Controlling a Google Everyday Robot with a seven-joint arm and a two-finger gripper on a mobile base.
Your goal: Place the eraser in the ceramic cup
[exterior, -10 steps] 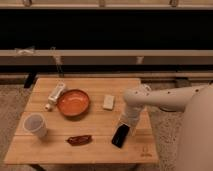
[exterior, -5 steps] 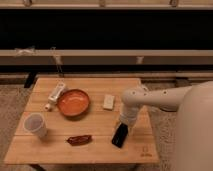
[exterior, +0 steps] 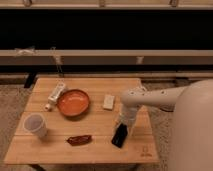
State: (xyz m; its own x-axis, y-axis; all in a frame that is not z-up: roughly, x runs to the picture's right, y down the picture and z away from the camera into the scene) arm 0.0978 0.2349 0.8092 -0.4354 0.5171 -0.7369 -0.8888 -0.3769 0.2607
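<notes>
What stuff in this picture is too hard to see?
- The tool, at the far end of the eraser: camera view, the arm's end covers it, so whether they touch cannot be told.
- Dark red-brown thing: camera view, too small and blurred to name.
- White object left of the orange bowl: camera view, too blurred to identify.
- Robot's body: camera view, cut off by the right edge.

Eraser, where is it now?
In the camera view, the eraser lies near the table's front right edge, right of the red-brown thing, with the gripper just above its far end.
</notes>
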